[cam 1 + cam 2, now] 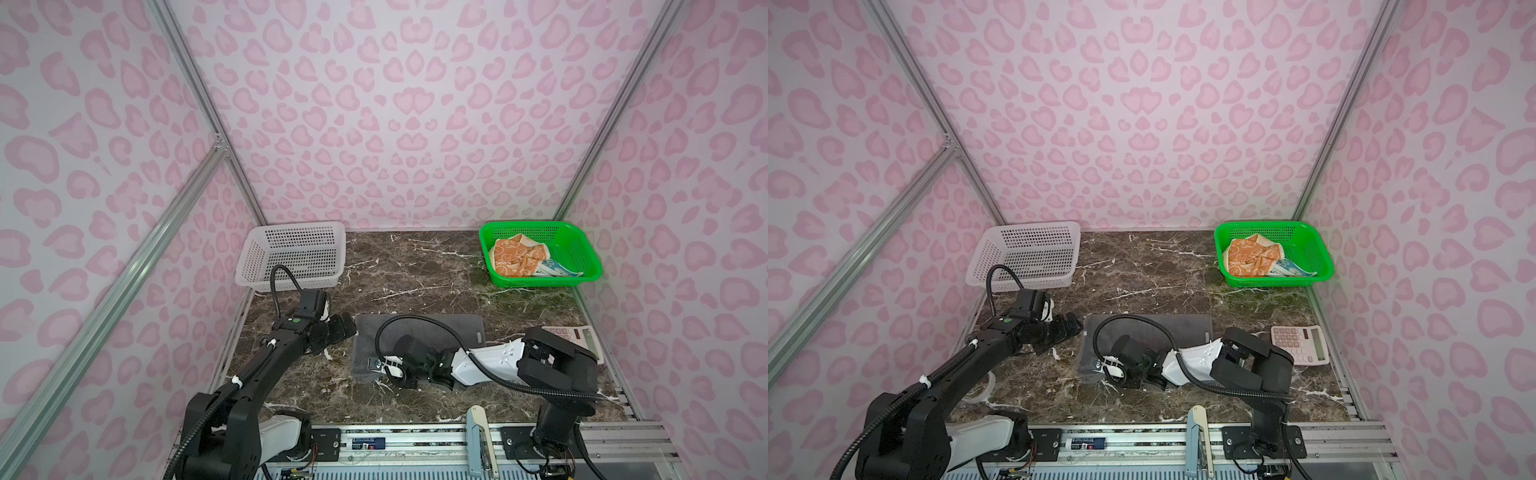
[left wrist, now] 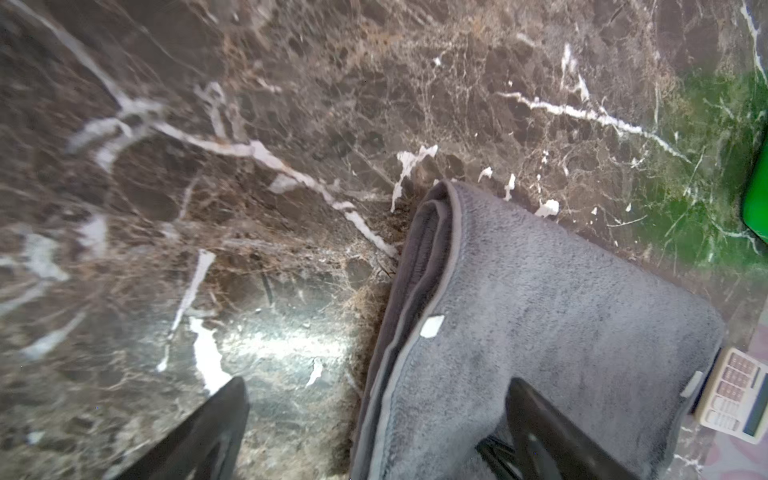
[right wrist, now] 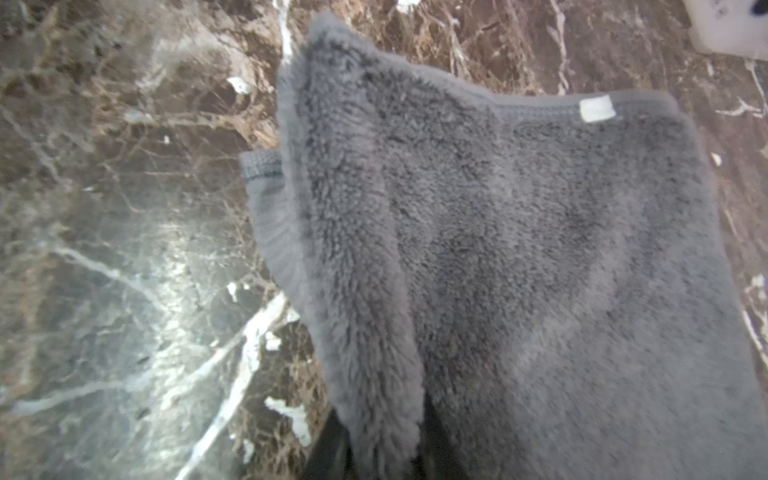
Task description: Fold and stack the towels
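Where the grey towel (image 1: 419, 330) lies folded at near-centre of the tabletop (image 1: 415, 274), it's thick fluffy terry w/ a flat stitched hem & rounded corners. Its layers show stacked along the left edge, & a small white tag (image 3: 597, 109) is sewn at the hem. Tabletop = glossy dark-brown marble look w/ white veins.

Right claw (image 3: 382, 453) is clamped on a pinch of the grey towel at its near-left part, the pile bunched into a raised ridge btwn the black fingers. Right arm & its looping black cable lie across the towel in both top views, hiding much of the near half.

Left claw (image 1: 347, 328) stands wide apart w/ nothing in it, just beside the towel's far-left corner. In the left wrist view one finger is over bare marble & the other over cloth; can't tell if either touches.

Calculator (image 1: 582, 336), cream w/ pinkish keys, sits near the towel's right edge, partly behind the right arm.

Far right: green basket (image 1: 544, 281), mesh plastic, holds the orange towel (image 1: 517, 257), crumpled w/ cream prints, & the blue towel (image 1: 559, 270), partly under it on its right. Far left: white basket (image 1: 299, 226), same mesh type, behind the left arm's cable.
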Available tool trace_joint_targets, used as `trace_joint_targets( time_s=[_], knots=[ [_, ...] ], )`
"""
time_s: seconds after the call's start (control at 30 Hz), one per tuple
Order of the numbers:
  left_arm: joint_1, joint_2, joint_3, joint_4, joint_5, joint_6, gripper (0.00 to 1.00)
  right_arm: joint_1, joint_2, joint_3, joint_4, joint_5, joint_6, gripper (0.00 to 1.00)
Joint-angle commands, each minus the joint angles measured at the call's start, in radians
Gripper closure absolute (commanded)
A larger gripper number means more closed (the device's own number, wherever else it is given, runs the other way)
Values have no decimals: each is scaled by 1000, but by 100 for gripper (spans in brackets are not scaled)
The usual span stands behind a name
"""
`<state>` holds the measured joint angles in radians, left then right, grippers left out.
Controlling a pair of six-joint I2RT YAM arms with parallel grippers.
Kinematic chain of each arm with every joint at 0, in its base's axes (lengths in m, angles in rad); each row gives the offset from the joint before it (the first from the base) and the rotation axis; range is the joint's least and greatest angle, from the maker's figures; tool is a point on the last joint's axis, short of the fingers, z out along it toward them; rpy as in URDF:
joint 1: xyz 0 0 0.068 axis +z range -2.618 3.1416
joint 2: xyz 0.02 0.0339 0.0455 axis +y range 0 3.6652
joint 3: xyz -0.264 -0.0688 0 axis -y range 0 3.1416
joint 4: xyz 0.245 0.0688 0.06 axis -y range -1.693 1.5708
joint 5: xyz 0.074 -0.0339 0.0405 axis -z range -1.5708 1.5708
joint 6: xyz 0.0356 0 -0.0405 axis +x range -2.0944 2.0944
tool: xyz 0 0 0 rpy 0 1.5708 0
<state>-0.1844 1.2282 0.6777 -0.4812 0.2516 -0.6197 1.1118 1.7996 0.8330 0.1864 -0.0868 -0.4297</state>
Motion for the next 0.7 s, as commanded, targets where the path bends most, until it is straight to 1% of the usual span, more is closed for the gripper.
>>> trace_joint_targets(
  time_s=[0.0, 0.17, 0.27, 0.4, 0.5, 0.57, 0.67],
  knots=[
    [-1, 23, -39, 111, 109, -58, 2, -19, 2, -11, -28, -30, 61, 90],
    [-5, 51, -83, 198, 181, -106, 2, -79, -23, -36, 105, -178, 179, 100],
    [-7, 51, -106, 235, 199, -141, 3, -114, -35, -55, 178, -240, 240, 100],
    [-8, 58, -124, 284, 214, -183, 3, -146, -44, -73, 240, -287, 279, 100],
    [-9, 75, -139, 347, 246, -223, 3, -158, -45, -78, 263, -297, 289, 100],
    [-11, 87, -150, 390, 266, -249, 3, -170, -51, -91, 306, -314, 317, 100],
    [-14, 105, -155, 408, 280, -259, 3, -192, -57, -119, 373, -333, 361, 100]
  ],
)
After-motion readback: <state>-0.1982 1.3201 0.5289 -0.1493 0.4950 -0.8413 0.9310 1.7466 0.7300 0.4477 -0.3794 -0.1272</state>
